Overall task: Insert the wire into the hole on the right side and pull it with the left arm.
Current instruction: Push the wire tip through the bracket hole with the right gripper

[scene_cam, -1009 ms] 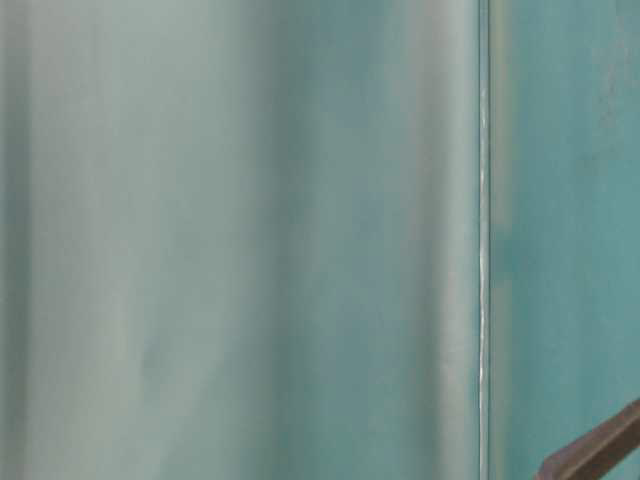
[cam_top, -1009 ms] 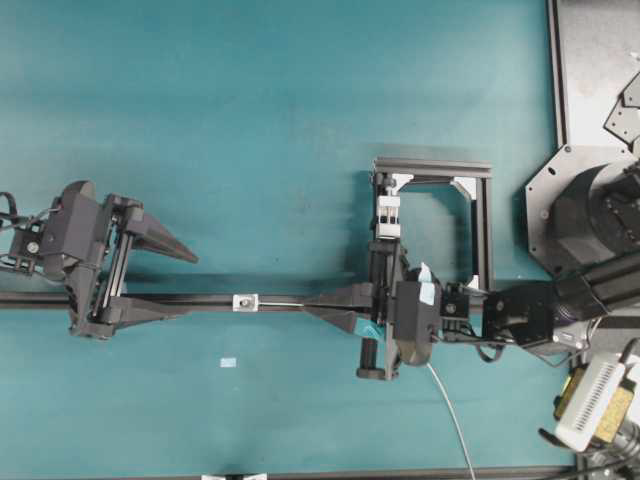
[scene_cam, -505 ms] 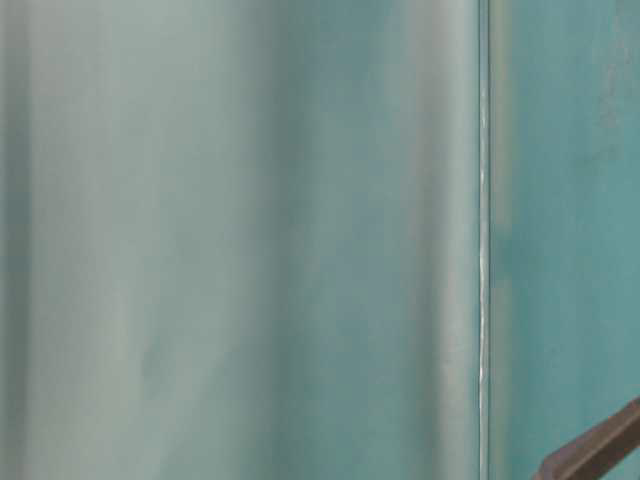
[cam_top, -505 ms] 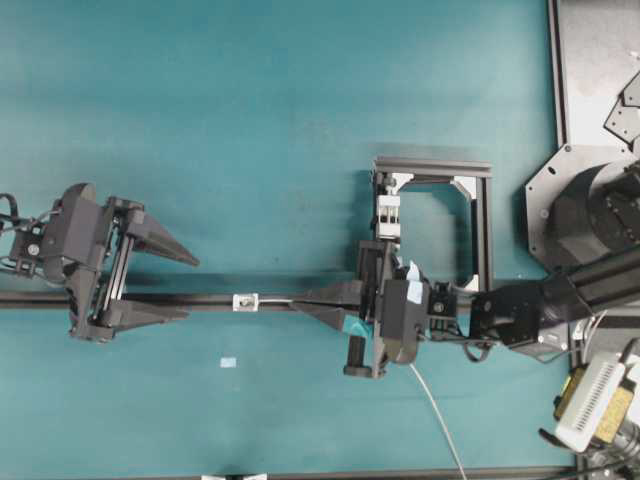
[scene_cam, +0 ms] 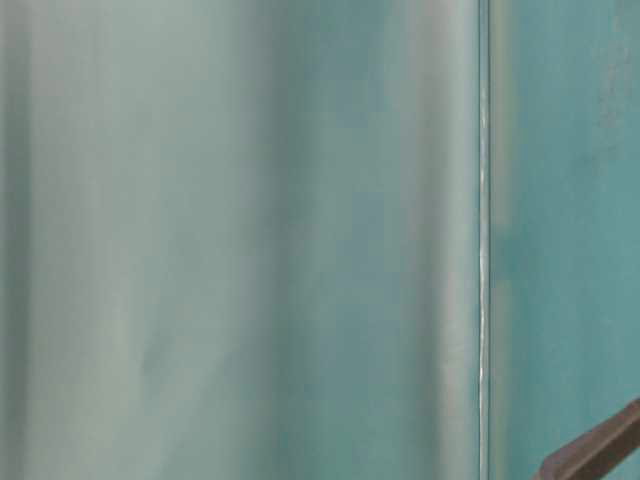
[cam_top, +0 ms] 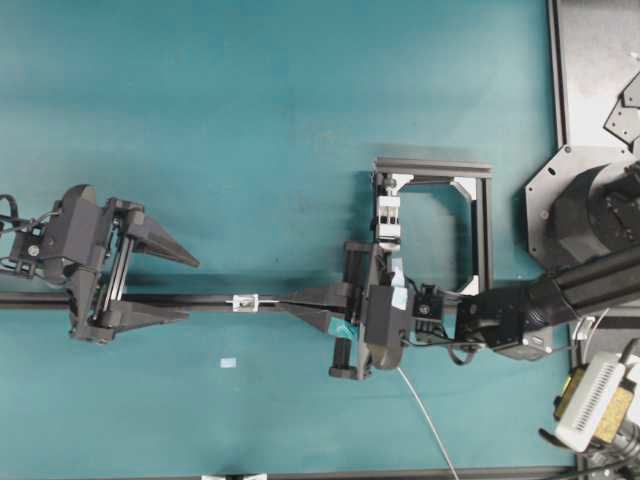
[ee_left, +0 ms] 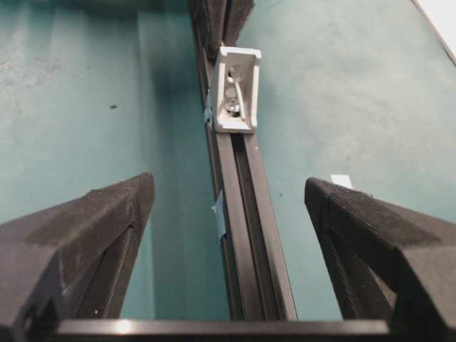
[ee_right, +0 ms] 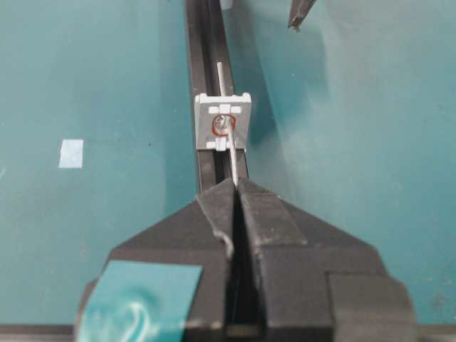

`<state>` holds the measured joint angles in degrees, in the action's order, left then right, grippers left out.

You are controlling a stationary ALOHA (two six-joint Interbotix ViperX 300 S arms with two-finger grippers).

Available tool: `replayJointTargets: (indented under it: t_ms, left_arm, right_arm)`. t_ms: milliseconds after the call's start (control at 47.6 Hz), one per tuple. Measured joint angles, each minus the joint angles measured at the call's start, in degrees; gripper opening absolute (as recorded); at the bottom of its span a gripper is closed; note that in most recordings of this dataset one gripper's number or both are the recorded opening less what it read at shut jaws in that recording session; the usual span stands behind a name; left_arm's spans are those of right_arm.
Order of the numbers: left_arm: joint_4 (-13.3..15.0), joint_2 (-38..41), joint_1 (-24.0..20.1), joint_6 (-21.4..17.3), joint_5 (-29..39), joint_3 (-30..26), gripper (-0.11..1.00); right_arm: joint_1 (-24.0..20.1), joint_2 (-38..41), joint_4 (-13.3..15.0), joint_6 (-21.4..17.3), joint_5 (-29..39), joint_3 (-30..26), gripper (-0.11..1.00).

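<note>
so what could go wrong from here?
The wire is thin and the right gripper pinches it well behind the tip, so pushing on could buckle it at the hole.

The left gripper waits open astride the rail; if little tip emerges, it may close on nothing.

Count from the overhead view:
- 2 arms, 1 gripper each: left gripper [cam_top: 178,284], right gripper [cam_top: 290,304]
- 1 black rail [cam_top: 210,299] across the table
- 1 small white block [cam_top: 244,301] on the rail, with 1 hole [ee_right: 224,124]
- 1 wire [cam_top: 425,412]
- 1 square frame [cam_top: 482,222], 2 white clips [cam_top: 388,217] on it
- 1 pale tape patch [cam_top: 228,362] on the mat
- 1 teal tape piece [ee_right: 139,303] on the right gripper
</note>
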<state>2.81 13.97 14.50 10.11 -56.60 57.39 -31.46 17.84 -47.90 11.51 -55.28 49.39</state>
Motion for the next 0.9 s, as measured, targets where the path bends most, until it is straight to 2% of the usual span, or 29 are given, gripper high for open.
replayJointTargets:
  t_ms: [904]
  left_arm:
    - [0.00, 0.00, 0.00, 0.00, 1.05, -0.44, 0.42]
  right_arm:
    - [2.20, 1.41, 4.48, 0.09, 0.18, -2.90, 0.01]
